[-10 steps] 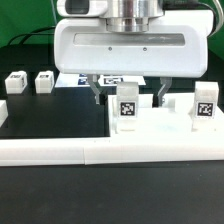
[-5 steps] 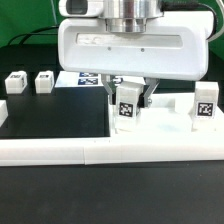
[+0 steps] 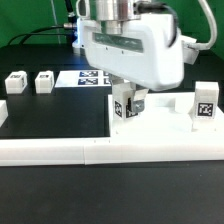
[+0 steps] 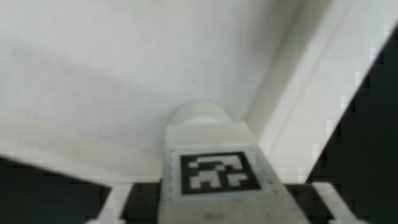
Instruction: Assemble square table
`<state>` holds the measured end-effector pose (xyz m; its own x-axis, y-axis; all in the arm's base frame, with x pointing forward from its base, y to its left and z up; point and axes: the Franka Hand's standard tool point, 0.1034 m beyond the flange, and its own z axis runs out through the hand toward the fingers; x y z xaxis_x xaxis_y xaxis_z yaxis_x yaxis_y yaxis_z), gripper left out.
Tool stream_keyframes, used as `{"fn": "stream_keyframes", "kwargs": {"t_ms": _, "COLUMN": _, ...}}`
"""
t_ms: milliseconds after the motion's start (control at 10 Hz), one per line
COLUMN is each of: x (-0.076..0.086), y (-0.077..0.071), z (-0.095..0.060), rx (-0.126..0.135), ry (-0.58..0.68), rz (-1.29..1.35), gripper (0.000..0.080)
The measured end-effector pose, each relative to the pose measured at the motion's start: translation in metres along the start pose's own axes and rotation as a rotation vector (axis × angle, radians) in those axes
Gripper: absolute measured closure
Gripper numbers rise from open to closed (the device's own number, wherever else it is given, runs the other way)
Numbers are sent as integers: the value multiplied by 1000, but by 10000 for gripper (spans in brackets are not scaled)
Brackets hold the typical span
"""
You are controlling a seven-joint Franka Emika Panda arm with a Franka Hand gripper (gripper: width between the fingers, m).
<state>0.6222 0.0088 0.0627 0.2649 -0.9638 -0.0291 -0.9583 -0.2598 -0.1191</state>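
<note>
My gripper is shut on a white leg block with a black-and-white tag. It holds the leg upright on the square table slab, near the slab's left part in the exterior view. In the wrist view the leg fills the space between my fingers, with the slab's white surface and its raised rim behind it. A second tagged leg stands on the slab at the exterior view's right. Two more legs sit on the black table at the left.
The long low white border wall runs along the front. The marker board lies flat behind the slab, partly hidden by the hand. The black table surface lies between the left legs and the slab.
The fingers closed on the leg that stood on the slab. The hand has turned, and the leg has turned with it.
</note>
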Motion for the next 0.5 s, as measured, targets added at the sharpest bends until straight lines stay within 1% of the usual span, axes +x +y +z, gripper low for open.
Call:
{"fn": "stream_keyframes", "kwargs": {"t_ms": 100, "x": -2, "y": 0, "z": 1, "rx": 9, "ry": -9, "rz": 123, "gripper": 511}}
{"fn": "stream_keyframes", "kwargs": {"t_ms": 200, "x": -1, "y": 0, "z": 1, "rx": 28, "ry": -18, "rz": 222, "gripper": 511}}
{"fn": "stream_keyframes", "kwargs": {"t_ms": 300, "x": 0, "y": 0, "z": 1, "rx": 39, "ry": -34, "rz": 279, "gripper": 511}}
{"fn": "stream_keyframes", "kwargs": {"t_ms": 400, "x": 0, "y": 0, "z": 1, "rx": 39, "ry": -37, "rz": 337, "gripper": 511}}
{"fn": "stream_keyframes", "kwargs": {"t_ms": 500, "x": -1, "y": 0, "z": 1, "rx": 39, "ry": -40, "rz": 359, "gripper": 426}}
